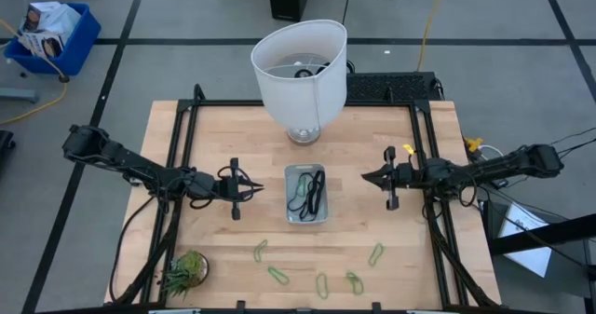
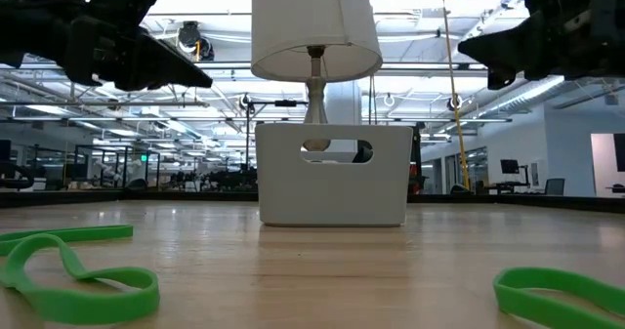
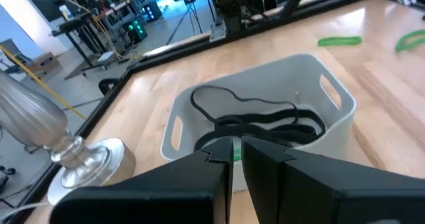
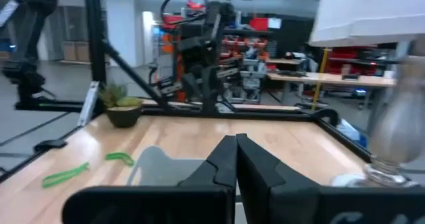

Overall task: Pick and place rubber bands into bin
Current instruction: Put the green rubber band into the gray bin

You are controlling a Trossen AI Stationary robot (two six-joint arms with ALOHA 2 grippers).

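Both hands hang empty with fingers pressed together, left hand (image 1: pixel 250 189) and right hand (image 1: pixel 371 176) flanking the bin (image 1: pixel 307 217), which holds several rubber bands (image 1: pixel 315 192), while green ones lie on the tabletop (image 1: pixel 223 146)

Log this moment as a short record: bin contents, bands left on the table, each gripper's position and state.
bin: holds dark bands and a green one
loose green bands: five on the table, near the front edge
left gripper: left of bin, above table, shut, empty
right gripper: right of bin, above table, shut, empty
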